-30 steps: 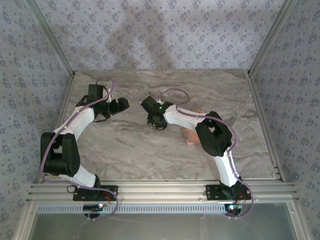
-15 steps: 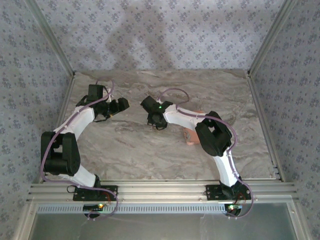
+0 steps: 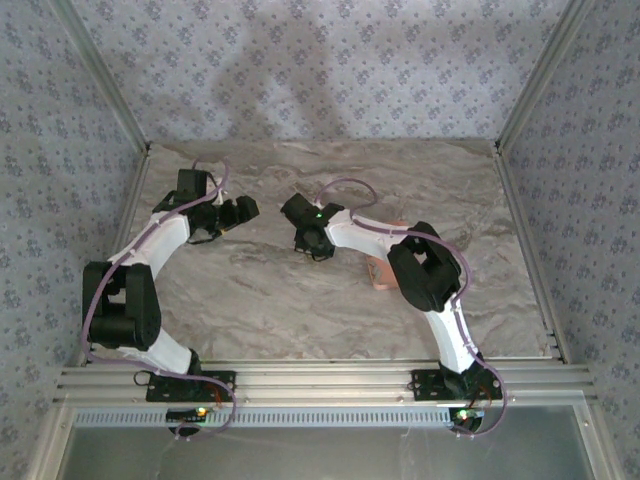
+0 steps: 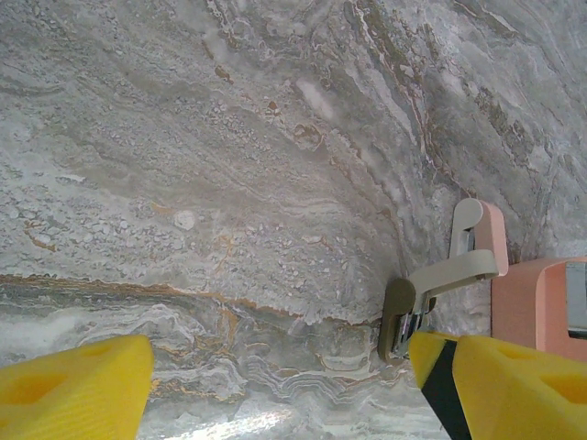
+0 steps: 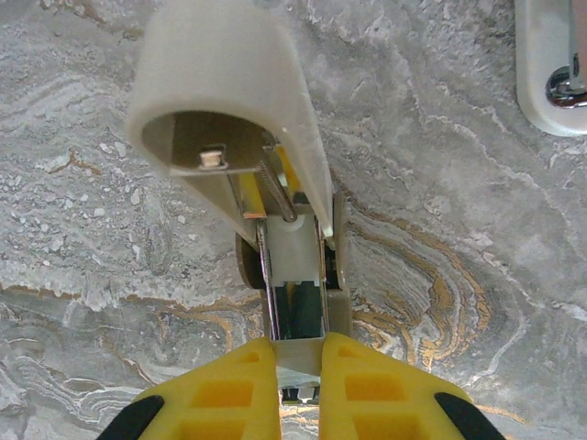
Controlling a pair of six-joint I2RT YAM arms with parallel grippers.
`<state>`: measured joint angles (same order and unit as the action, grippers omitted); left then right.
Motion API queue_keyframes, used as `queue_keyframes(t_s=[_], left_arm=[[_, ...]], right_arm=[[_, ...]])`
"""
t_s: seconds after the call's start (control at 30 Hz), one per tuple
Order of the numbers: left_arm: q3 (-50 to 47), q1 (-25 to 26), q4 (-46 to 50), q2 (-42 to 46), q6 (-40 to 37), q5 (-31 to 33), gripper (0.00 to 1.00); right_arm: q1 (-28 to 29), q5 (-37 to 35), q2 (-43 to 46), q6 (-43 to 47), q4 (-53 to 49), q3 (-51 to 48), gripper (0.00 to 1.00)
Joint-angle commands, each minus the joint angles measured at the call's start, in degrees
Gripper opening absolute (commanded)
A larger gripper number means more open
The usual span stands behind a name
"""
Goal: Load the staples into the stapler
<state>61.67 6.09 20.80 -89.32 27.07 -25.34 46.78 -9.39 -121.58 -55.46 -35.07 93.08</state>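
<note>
One stapler (image 5: 229, 82) under right pincer (image 5: 298, 356), one tray (image 4: 537, 307).

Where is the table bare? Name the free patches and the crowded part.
Free: the far strip of table along the back wall; the near middle between the arm bases; the right side beyond the right arm. Crowded: mid-table, where the open left gripper, the right gripper shut on staples over the stapler and the salmon tray sit close.

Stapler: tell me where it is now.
In the right wrist view the stapler is on the table, hinged open, under the right claw; from above, that claw is left of the salmon tray.
</note>
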Motion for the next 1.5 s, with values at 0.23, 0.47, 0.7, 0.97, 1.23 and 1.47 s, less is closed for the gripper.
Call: queue_keyframes(t_s=[0.23,0.47,0.7,0.97,1.23,1.47], left_arm=[[0.1,-0.3,-0.5,-0.2,0.1,-1.2,0.85],[0.2,-0.3,-0.5,-0.3,0.1,-1.3,0.85],[0.2,-0.3,-0.4,-0.2,0.2,-1.3,0.85],[0.0,-0.3,-0.4,-0.1,0.1,-1.2,0.85],[0.4,-0.4,-0.2,-0.5,0.2,-1.2,0.85],[0.8,-0.4,0.2,-0.4,-0.1,-1.3,0.85]], right_arm=[[0.0,-0.5,-2.5,0.6,-6.3,3.4,0.13],[0.5,-2.9,-2.4,2.3,-8.1,5.2,0.13],[1.4,-5.5,-1.0,6.2,-7.7,6.5,0.13],[1.3,-5.6,-0.8,8.6,-8.7,6.1,0.13],[1.2,-5.7,-0.9,11.2,-9.7,6.1,0.13],[1.1,-5.4,-1.0,13.2,-9.2,6.7,0.13]])
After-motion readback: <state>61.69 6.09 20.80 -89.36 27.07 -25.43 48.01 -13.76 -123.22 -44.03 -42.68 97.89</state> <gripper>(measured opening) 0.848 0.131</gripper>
